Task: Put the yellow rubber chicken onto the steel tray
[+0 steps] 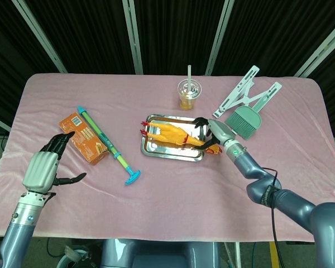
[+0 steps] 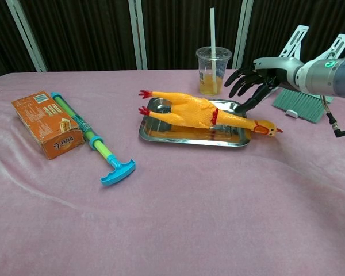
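The yellow rubber chicken (image 1: 172, 134) (image 2: 198, 112) lies on the steel tray (image 1: 156, 149) (image 2: 187, 137) at the table's middle. Its red feet point left and its head hangs over the tray's right rim. My right hand (image 1: 213, 128) (image 2: 254, 82) hovers just above and right of the chicken's neck with its fingers spread and nothing in them. My left hand (image 1: 44, 162) stays raised at the near left, fingers apart, holding nothing; the chest view shows only a dark tip of it at the left edge.
A plastic cup (image 1: 188, 94) (image 2: 213, 70) with a straw stands behind the tray. An orange box (image 1: 84, 138) (image 2: 48, 124) and a green-blue pump toy (image 1: 109, 146) (image 2: 94, 140) lie at the left. A green brush (image 1: 244, 122) and a white folding stand (image 1: 245, 89) sit at the right.
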`<action>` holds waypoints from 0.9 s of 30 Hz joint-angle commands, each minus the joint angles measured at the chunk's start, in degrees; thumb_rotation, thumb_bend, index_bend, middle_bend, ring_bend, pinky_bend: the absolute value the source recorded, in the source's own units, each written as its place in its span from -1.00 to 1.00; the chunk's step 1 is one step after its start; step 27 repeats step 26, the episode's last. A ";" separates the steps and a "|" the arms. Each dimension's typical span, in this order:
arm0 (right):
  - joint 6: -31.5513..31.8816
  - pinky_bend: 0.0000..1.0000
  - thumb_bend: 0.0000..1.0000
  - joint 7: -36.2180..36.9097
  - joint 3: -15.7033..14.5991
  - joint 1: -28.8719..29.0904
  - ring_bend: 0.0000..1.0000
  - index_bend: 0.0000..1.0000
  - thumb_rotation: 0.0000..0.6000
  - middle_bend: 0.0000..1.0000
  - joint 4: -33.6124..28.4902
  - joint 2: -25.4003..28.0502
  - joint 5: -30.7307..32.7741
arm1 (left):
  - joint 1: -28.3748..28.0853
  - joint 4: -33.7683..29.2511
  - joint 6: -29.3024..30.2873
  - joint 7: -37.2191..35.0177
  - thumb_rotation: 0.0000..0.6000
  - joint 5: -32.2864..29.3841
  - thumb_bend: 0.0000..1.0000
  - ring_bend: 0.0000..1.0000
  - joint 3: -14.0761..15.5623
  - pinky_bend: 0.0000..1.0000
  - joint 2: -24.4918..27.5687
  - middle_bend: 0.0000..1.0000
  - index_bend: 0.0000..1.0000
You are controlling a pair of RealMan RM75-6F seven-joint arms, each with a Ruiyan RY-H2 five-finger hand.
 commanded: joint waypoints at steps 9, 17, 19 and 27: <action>19.86 -0.14 -0.53 -10.66 -1.29 -12.69 -0.41 -0.16 1.00 -0.32 -9.10 8.96 0.02 | 2.82 2.47 0.47 0.95 1.00 -2.37 -0.95 -0.80 0.64 -0.68 4.52 -0.74 -0.80; 35.10 -0.53 -0.53 -22.52 -5.02 -24.12 -0.67 -0.59 1.00 -0.48 -15.18 14.74 -0.46 | 6.24 6.15 3.69 0.46 1.00 -0.87 -0.95 -0.80 2.20 -0.71 5.16 -0.73 -0.78; 38.76 -0.62 -0.53 -24.76 -6.08 -27.02 -0.77 -0.70 1.00 -0.57 -17.12 15.93 -0.82 | 7.45 6.95 5.09 -0.03 1.00 0.07 -0.95 -0.80 2.79 -0.73 4.74 -0.73 -0.78; 52.57 -0.71 -0.53 -26.80 -10.45 -38.57 -0.89 -0.81 1.00 -0.65 -24.26 18.37 -3.92 | 12.99 6.19 9.91 -1.98 1.00 5.68 -0.95 -0.82 7.03 -0.76 5.36 -0.75 -0.78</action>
